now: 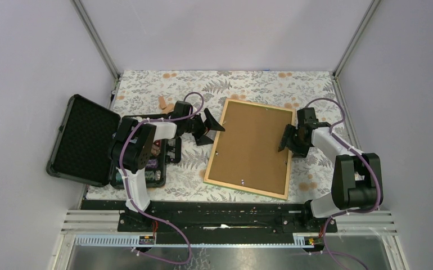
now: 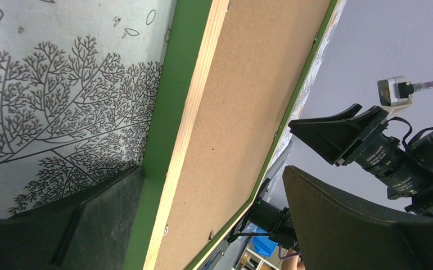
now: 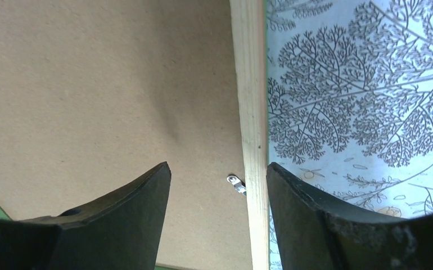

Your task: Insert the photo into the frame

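The frame (image 1: pixel 245 189) lies face down in the middle of the table, its light wood back up and green showing along the edges. A brown backing board (image 1: pixel 253 143) fills it. The photo is hidden. My left gripper (image 1: pixel 211 130) stands open just off the frame's left edge; in the left wrist view that green and wood edge (image 2: pixel 194 112) runs between the spread fingers (image 2: pixel 62 225). My right gripper (image 1: pixel 285 139) is open at the right edge. Its jaws (image 3: pixel 219 180) stand to either side of the wood rail (image 3: pixel 251 84) and a small metal tab (image 3: pixel 235 183), holding nothing.
An open black case (image 1: pixel 85 140) with poker chips (image 1: pixel 155 163) sits at the left beside the left arm. Small wooden pieces (image 1: pixel 163 103) lie behind it. A leaf-patterned cloth (image 1: pixel 192 169) covers the table, and walls with metal posts close in three sides.
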Controlling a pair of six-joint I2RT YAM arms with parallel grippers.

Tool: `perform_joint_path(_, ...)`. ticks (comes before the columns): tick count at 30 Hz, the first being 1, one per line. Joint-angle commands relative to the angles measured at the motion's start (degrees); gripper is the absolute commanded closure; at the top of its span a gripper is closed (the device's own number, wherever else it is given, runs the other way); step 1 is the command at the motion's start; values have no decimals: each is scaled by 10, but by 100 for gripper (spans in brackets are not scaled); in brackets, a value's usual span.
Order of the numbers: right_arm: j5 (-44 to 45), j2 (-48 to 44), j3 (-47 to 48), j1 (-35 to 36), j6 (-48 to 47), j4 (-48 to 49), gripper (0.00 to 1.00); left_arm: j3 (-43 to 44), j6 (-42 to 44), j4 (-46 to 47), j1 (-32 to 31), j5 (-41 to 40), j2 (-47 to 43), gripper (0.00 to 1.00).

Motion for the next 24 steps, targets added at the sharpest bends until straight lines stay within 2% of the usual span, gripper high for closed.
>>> perform_joint_path(1,-2,19,29,6,-7,18,29,-11,-9,20,-7,21,-19,1)
perform_joint_path(7,-31,112,78,6,-18,60,27,-35,-26,44,-31,14,-28,1)
perform_joint_path(13,-53,238,222,6,-29,52,27,-39,-34,54,-71,16,-20,1)
perform_joint_path(20,-88,334,346,14,-31,34,26,-42,-28,54,-117,6,-18,1)
perform_joint_path(24,-105,365,396,33,-30,3,26,-11,47,-34,-184,-69,-42,1)
